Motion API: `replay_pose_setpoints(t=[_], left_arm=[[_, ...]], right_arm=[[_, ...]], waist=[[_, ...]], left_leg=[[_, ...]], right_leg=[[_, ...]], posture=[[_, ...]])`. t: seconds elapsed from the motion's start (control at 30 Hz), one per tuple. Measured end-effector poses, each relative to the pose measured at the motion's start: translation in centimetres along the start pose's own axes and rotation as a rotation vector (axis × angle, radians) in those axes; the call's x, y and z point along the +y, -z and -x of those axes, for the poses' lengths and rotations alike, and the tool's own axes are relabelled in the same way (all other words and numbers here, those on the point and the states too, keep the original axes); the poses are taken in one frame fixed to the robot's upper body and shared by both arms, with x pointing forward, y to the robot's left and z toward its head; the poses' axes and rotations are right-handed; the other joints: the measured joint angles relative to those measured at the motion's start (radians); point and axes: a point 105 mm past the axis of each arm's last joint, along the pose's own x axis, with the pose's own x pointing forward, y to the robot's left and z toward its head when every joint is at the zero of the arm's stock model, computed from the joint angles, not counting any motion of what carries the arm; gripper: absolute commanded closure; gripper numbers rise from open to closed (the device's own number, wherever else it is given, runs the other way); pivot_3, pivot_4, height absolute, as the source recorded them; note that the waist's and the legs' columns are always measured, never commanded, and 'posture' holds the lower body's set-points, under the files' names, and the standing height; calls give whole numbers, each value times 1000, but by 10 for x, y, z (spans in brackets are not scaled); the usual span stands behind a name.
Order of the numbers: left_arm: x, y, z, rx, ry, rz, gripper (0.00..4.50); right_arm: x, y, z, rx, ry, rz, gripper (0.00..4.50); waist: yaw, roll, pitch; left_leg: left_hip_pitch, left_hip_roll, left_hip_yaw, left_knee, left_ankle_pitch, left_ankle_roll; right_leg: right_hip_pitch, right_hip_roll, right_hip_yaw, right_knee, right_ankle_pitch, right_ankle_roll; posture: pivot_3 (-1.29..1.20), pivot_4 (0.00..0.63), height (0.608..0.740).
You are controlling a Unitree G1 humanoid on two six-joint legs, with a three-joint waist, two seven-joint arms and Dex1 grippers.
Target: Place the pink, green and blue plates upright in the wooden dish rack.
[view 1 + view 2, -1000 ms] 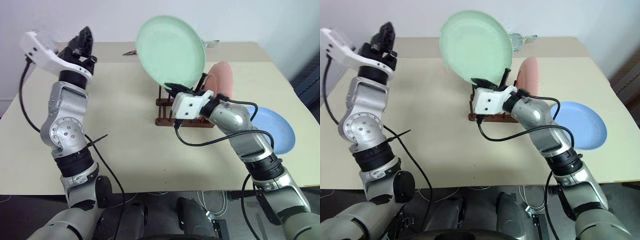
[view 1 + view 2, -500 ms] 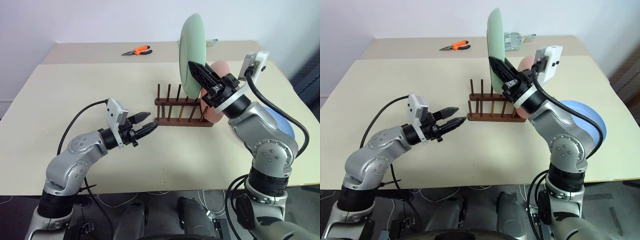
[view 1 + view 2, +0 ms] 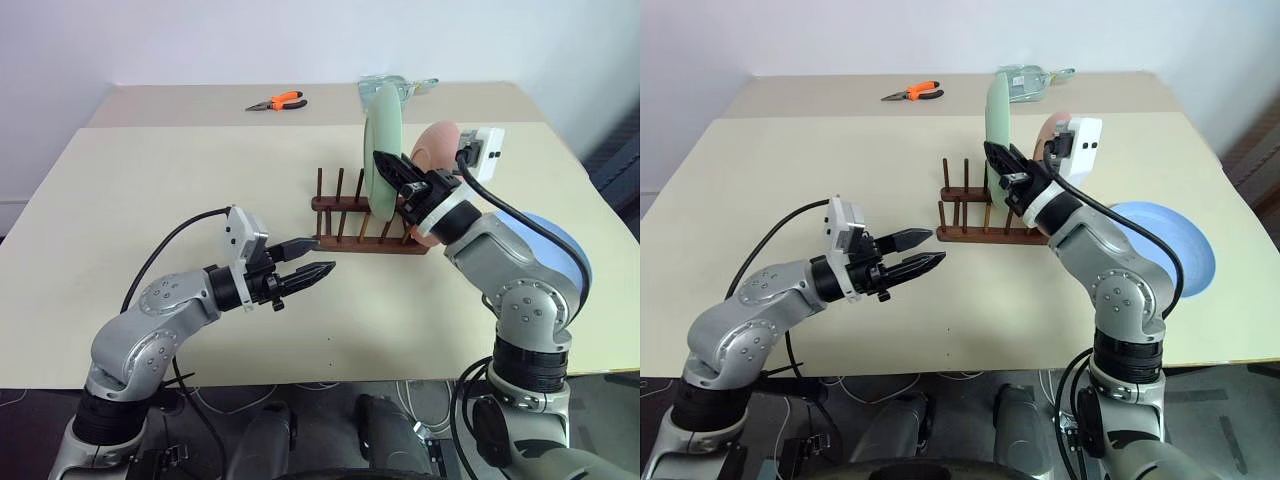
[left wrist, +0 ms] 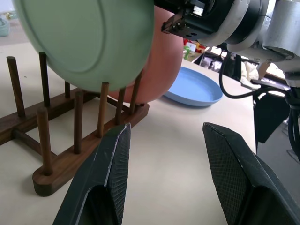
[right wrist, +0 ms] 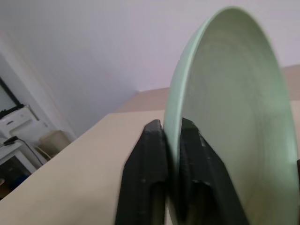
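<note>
Right end effector (image 3: 392,170) pinches green plate (image 3: 381,150) beside pink plate (image 3: 438,145).

Green plate (image 3: 382,150): turned upright, lowered, apparently between wooden dish rack (image 3: 365,228) pegs; left tool (image 3: 315,272): swung down beside rack.

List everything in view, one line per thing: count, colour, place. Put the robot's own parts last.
green plate: one, pale green, upright between the pegs of the rack, rim between the right gripper's fingers.
pink plate: one, pink, upright at the rack's right end, behind the green one.
blue plate: one, blue, flat on the table right of the rack.
wooden dish rack: one, dark brown, middle of the table.
pliers: one pair, orange handles, far side of the table.
clear object: one, glassy, far edge; cannot tell what it is.
table: one, cream.
left gripper: one, black, open, low in front of the rack.
right gripper: one, black, on the green plate's rim.
</note>
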Motion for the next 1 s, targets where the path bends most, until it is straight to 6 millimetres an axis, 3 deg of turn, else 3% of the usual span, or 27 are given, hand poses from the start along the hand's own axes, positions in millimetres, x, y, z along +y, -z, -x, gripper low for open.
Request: replay_pose_setpoints(t=[0.1,0.33,0.4,0.47,0.57,0.67,0.73,0.87,1.0], left_arm=[[0,1,0,6,-5,5,1956],[0,2,-1,10,-1,8,1956],[-2,4,-3,20,9,8,1956],[-5,7,-7,35,32,3,1956],[-10,12,-13,57,77,-3,1956],[-11,16,-16,67,100,-5,1956],[-13,16,-21,63,127,-6,1956],[-17,15,-30,60,176,-19,1956],[-16,19,-33,70,188,-12,1956]], right_arm=[[-5,-4,-1,1,34,106,1558],[7,-50,4,-72,-32,602,1558],[4,-64,11,-92,-33,653,980],[-7,-86,24,-136,18,682,224],[-54,-109,65,-109,251,776,39],[-112,-86,113,78,491,743,39],[-127,-63,138,202,538,713,39],[-128,2,177,474,526,613,39],[-118,44,175,571,459,552,39]], waist=[[0,0,0],[1,1,0],[4,0,1],[6,0,1],[25,-1,0],[28,-1,0],[24,3,0],[17,5,-1],[6,6,-1]], left_leg=[[0,0,0,0,0,0],[0,0,0,0,0,0],[0,0,0,1,0,0],[-1,0,0,1,0,0],[-1,-1,0,1,-1,2],[-1,-1,2,2,-1,2],[0,-1,4,1,-1,3],[0,0,5,1,-2,3],[1,0,5,3,-2,3]], right_leg=[[0,0,0,0,0,0],[1,0,0,-2,0,1],[2,0,0,-3,0,0],[2,-1,0,-3,0,0],[4,-1,-1,-6,-1,0],[4,-2,0,-5,-1,0],[4,-2,1,-5,-1,0],[4,-2,1,-5,-3,4],[4,-2,2,-5,-3,4]], posture=[[0,150,740],[0,150,740],[0,150,740],[0,150,740],[0,150,740],[0,150,740],[0,150,740],[0,150,740],[0,150,740]])
